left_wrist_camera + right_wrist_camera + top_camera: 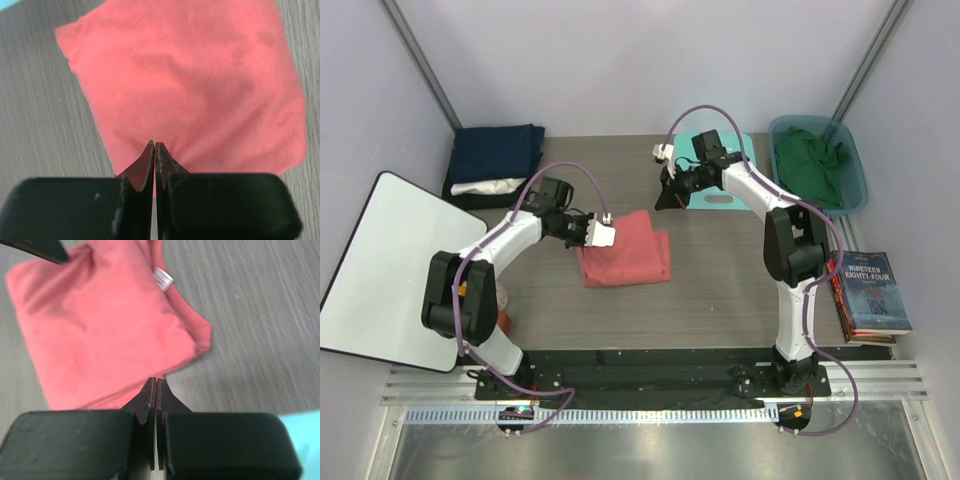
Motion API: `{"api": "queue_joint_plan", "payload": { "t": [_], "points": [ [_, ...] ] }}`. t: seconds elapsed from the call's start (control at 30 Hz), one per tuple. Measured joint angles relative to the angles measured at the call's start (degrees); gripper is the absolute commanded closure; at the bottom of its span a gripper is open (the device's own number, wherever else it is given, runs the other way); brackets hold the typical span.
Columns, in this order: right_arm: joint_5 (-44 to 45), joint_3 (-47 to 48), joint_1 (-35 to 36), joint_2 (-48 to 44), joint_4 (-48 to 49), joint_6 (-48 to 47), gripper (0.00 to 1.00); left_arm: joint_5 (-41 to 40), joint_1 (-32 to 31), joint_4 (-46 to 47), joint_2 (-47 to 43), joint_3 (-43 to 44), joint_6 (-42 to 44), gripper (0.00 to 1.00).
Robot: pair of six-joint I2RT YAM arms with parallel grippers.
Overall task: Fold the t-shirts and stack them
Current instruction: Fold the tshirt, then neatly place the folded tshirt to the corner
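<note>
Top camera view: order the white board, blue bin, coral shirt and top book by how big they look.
1. white board
2. blue bin
3. coral shirt and top book: too alike to rank.

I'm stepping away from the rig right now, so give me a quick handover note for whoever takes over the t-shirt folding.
Left gripper: jaws shut, empty, hovering above the coral-red t-shirt, which lies folded mid-table.
Right gripper: jaws shut, empty, clear of that shirt.
Done: navy t-shirt lies folded on the white t-shirt at the far left.
Left to do: put the coral one on that stack. The green t-shirt sits crumpled in the blue bin, not yet folded.
</note>
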Motion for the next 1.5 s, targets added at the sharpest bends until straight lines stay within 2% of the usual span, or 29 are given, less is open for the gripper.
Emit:
{"api": "queue_joint_plan", "payload": {
  "t": [0.23,0.53,0.87,1.23,1.5],
  "points": [
    [-4.74,1.99,1.18,1.6,-1.16,0.11,0.99,-2.91,0.13,-0.31,1.38,0.0,1.25,1.0],
    [-5.14,2.71,2.91,7.89,-1.57,-0.35,0.99,-4.79,0.92,-0.04,3.69,0.79,2.14,1.0],
    [-2.64,4.11,4.07,11.91,-1.75,-1.14,0.99,-5.18,2.49,0.07,4.81,3.34,2.71,1.0],
    [1.16,5.73,5.14,13.66,0.24,0.17,0.99,-6.27,4.39,-1.7,9.84,6.73,5.46,1.0],
    [3.39,6.01,6.21,13.84,1.27,0.2,0.99,-10.34,4.48,9.16,11.17,1.44,6.58,1.0]
  ]
}}
